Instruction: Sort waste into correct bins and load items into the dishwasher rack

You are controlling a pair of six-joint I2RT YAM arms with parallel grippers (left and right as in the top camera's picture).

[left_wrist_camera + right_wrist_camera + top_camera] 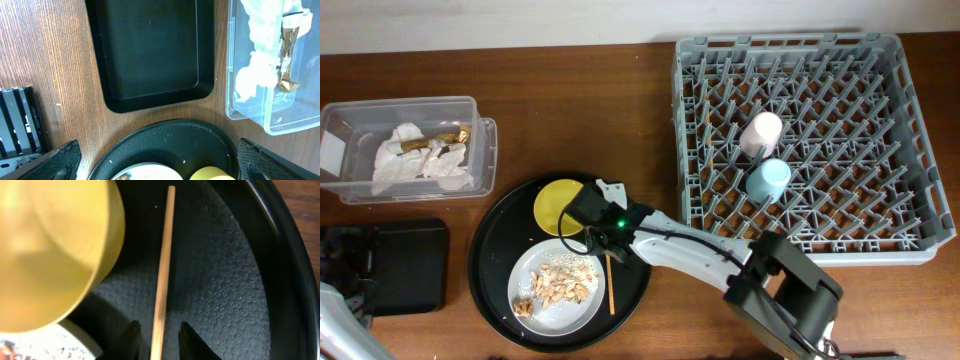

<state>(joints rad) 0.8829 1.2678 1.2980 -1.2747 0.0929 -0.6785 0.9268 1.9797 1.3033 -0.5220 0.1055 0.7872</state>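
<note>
While wooden table [570, 90] is carrying one rack [790, 42] holding two cups [761, 131], right pincer [159, 342] is straddling one chopstick [162, 270], released; left pincer [157, 157] released too.

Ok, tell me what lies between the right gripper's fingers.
One wooden chopstick, lying on the round black tray, runs between the open fingers of the right gripper. The right wrist view shows it.

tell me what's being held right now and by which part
Nothing yet. The right gripper is open, straddling the wooden chopstick with gaps on both sides. The left gripper is open and empty.
</note>
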